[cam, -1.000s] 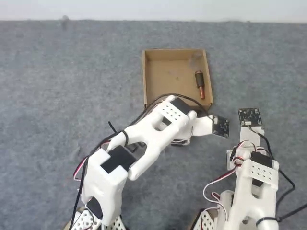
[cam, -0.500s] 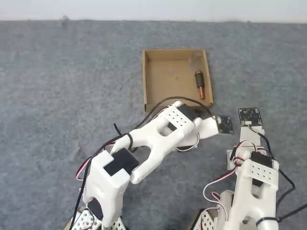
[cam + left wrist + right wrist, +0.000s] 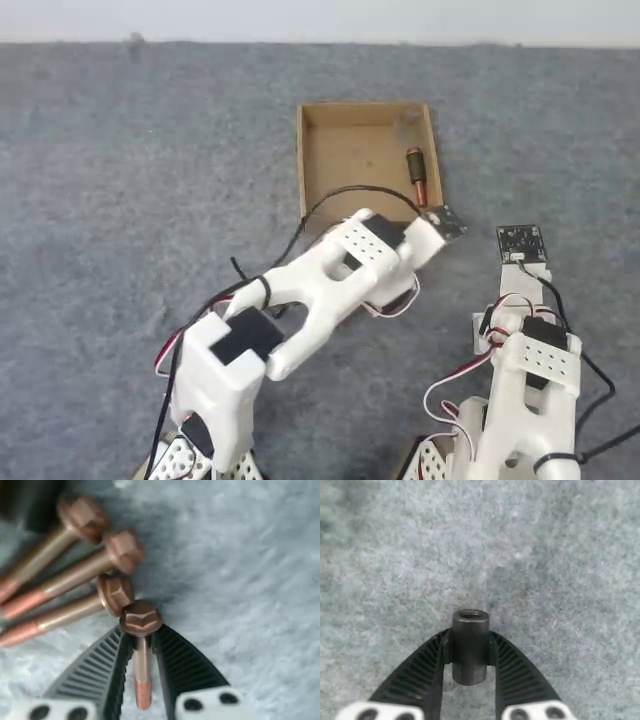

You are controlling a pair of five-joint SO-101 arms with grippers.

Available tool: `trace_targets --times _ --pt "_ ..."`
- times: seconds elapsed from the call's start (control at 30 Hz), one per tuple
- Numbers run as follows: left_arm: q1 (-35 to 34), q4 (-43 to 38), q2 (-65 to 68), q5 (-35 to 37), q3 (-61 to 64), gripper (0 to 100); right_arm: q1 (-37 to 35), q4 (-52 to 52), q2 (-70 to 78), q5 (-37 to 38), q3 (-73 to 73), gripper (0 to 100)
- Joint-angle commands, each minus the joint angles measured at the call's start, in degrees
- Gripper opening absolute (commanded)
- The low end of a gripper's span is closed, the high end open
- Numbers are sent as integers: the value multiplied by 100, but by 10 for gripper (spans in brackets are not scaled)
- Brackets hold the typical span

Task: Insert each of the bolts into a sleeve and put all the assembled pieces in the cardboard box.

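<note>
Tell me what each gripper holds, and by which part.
Left gripper: copper-coloured hex-head bolt, by its shank below the head. Right gripper: dark cylindrical metal sleeve, by its sides.

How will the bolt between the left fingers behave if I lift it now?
Probably stiff and heavy for its size: the bolt looks like solid metal. Its smooth round shank could slip or pivot between the ribbed fingers. Its head appears to touch a neighbouring bolt, so lifting may nudge that one, which would likely roll.
</note>
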Motion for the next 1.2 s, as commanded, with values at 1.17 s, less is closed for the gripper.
trace_targets --times 1.17 --pt "-5257 -3323 -5732 1662 5305 11 -1103 -1103 -215 62 255 6"
